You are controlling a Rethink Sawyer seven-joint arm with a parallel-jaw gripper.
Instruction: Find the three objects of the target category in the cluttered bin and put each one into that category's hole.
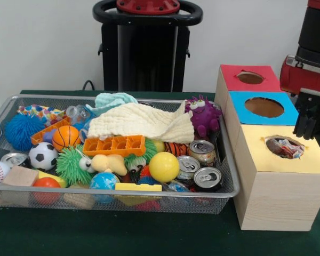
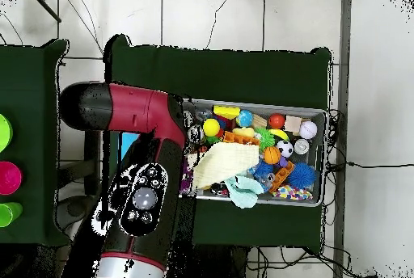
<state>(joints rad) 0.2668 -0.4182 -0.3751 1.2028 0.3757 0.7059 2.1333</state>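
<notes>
Gripper (image 1: 308,114) hangs over the yellow box (image 1: 280,176), beside its hole (image 1: 284,146), which holds crinkled items. The jaws are together. Wire bin (image 1: 226,184) on the green tabletop (image 1: 149,234) holds three cans (image 1: 201,151) at its box-side end, beside a cloth (image 1: 141,121) and balls.

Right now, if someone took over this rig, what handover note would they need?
Gripper: hangs over the yellow box beside its hole, holding nothing visible; shut.
Yellow hole: something crinkly and colourful already lies inside; how many pieces cannot be told.
Red box and blue box: holes look empty.
Wire bin: still crowded with balls, cans, a cloth, a purple plush.
Left: search the bin for any remaining targets.
</notes>
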